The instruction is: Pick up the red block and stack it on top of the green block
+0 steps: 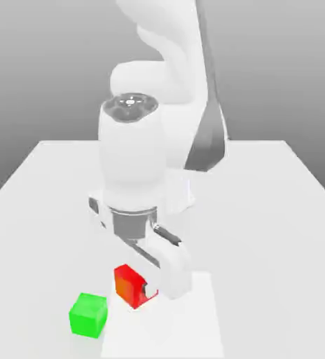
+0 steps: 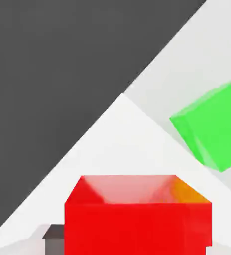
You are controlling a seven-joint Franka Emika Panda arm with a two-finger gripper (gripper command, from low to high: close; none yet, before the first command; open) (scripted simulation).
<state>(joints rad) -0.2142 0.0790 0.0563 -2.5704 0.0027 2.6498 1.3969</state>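
The red block (image 1: pixel 127 284) sits between the fingers of my gripper (image 1: pixel 140 289), which is shut on it near the table's front edge. In the hand view the red block (image 2: pixel 137 219) is close up, with a dark fingertip (image 2: pixel 53 240) against one side. The green block (image 1: pixel 88 315) rests on the table, a short way toward the exterior view's left of the red one and slightly nearer the front. The green block (image 2: pixel 214 124) stands apart from the red one, not touching it. I cannot tell whether the red block is off the table.
The white table (image 1: pixel 263 210) stretches back and to both sides. The arm's white body (image 1: pixel 134 161) rises just behind the blocks. In the hand view the table edge (image 2: pixel 117 99) runs diagonally against a dark floor.
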